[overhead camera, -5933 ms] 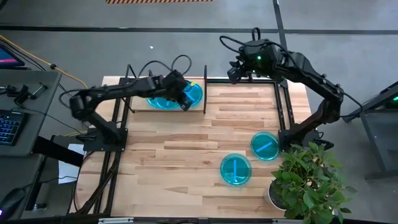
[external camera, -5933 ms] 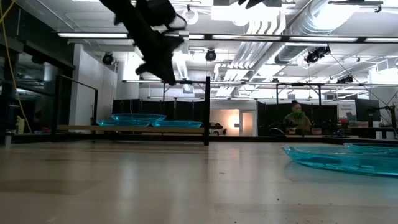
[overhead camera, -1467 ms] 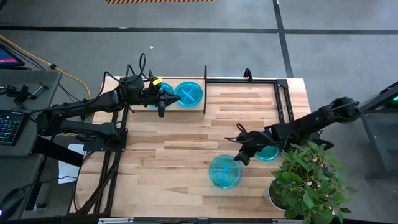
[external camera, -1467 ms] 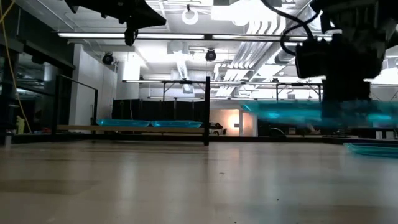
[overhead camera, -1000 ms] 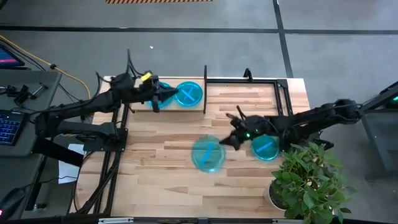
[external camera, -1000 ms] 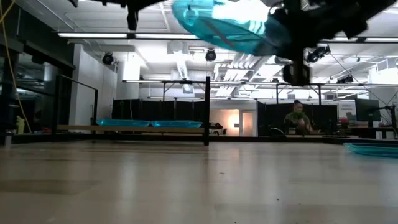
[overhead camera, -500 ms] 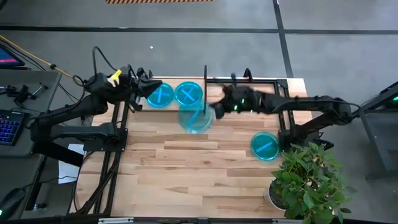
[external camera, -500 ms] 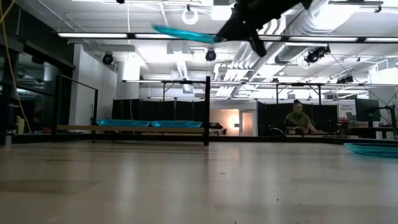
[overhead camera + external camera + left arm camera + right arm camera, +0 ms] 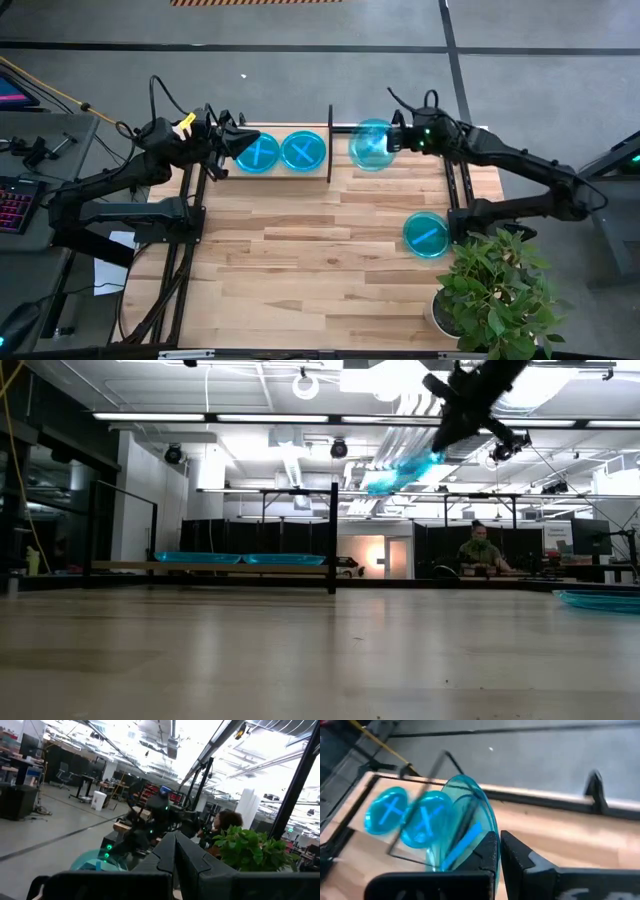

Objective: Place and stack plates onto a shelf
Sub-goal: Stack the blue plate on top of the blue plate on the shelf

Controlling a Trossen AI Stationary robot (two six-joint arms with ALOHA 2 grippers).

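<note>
My right gripper (image 9: 398,141) is shut on a cyan plate (image 9: 372,145), high over the far edge just right of the black divider (image 9: 330,140). The plate also shows in the low view (image 9: 400,473) and the right wrist view (image 9: 465,820). Two plate stacks (image 9: 258,153) (image 9: 303,151), each showing crossed stripes, lie flat on the shelf board (image 9: 120,567) left of the divider. One more plate (image 9: 427,236) lies flat on the table at the right. My left gripper (image 9: 228,146) is shut and empty, raised at the shelf's left end. My right gripper pinches the plate's rim (image 9: 491,844) between its two fingers, one on each face. The fingers come from the table's right, pointing left. The plate is lifted clear and steeply tilted, its free edge (image 9: 375,484) lower than the held edge.
A black rod frame (image 9: 455,170) runs along the table's far right. A potted plant (image 9: 495,290) stands at the near right corner, next to the lying plate. A person (image 9: 478,550) sits in the room beyond the table.
My right gripper has carried the plate up from the table's middle toward the far edge, then right past the divider, and the plate has tipped steeply. My left gripper has drawn back from the shelf's stacks toward the table's left edge.
</note>
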